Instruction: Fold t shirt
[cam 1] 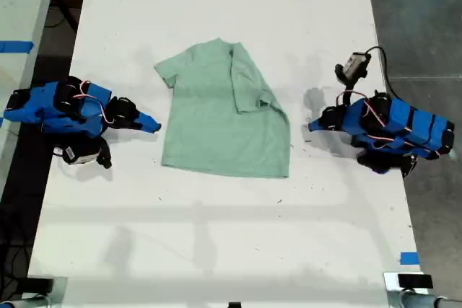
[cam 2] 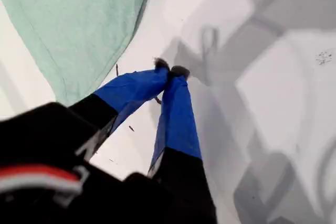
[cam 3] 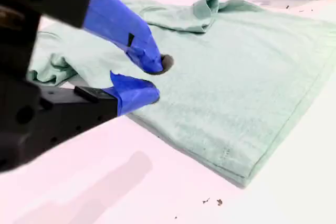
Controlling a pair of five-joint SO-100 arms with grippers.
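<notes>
White laminate counter carries everything; it lies flat and bare around the work. Pale mint-green short-sleeved cloth t shirt lies spread near the counter's middle, neck toward the exterior view's top; the sleeve on the exterior view's right is turned in over the body, the other sleeve lies out flat; folding judged begun, not finished.

My first gripper sits on the exterior view's right, near the shirt but apart from it; its blue-taped pincer is closed tip to tip on nothing. My second gripper sits just beside the shirt's edge on the exterior view's left; its pincer stands narrowly parted, empty.

Risks, as judged: a narrow pincer may pinch both cloth layers or slip off the thin edge; dragging could pull the turned-in sleeve loose and skew the hem.
</notes>
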